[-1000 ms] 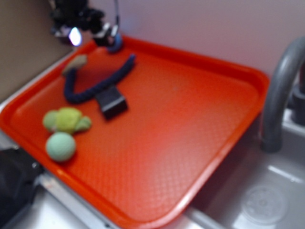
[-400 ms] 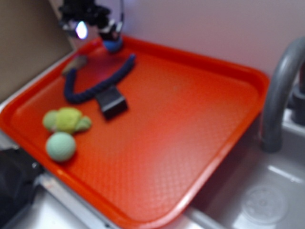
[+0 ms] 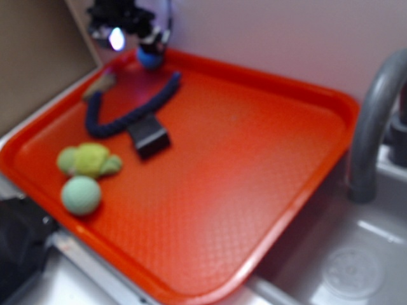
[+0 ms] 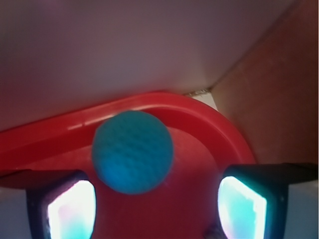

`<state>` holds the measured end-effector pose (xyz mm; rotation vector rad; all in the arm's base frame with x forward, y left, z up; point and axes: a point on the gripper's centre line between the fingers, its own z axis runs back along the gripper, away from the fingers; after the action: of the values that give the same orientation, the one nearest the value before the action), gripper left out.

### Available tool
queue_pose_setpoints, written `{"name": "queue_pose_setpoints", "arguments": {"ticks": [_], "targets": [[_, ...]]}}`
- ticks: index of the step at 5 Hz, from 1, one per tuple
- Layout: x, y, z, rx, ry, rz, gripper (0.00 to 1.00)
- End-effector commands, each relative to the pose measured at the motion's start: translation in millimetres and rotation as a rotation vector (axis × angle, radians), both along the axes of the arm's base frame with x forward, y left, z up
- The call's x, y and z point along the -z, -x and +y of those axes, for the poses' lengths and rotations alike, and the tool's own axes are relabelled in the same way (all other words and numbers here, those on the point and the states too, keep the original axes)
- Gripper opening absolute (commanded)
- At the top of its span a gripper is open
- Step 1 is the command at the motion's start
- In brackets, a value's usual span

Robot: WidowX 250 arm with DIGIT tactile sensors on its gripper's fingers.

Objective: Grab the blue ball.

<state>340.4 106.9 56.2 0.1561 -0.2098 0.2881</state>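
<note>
you have the blue ball (image 3: 150,58) at the far left corner of the red tray (image 3: 267,210), right under the gripper (image 3: 152,49), and whether the ball touches the tray floor cannot be told. in your wrist view the ball (image 4: 132,152) sits between the two fingers (image 4: 60,204), nearer the left one with a clear gap to the right, so the gripper is parted, not clamped. the navy rope (image 3: 127,111), black block (image 3: 149,138) and mint-green ball (image 3: 81,194) lie nearer the camera.
</note>
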Motion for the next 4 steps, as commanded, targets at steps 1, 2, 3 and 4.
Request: {"name": "queue_pose_setpoints", "arguments": {"ticks": [1,2,3,4], "targets": [[-10.4,-24.3,3.9,0.021,-0.054,-0.052,0.98],[-2.6,-22.1,2.8,0.017,-0.060,-0.027,0.00],[5.9,-18.9,-0.2,0.033,-0.068,0.000,0.00],[9.2,-18.7,-1.0,0.041,-0.079,0.007,0.00]]}}
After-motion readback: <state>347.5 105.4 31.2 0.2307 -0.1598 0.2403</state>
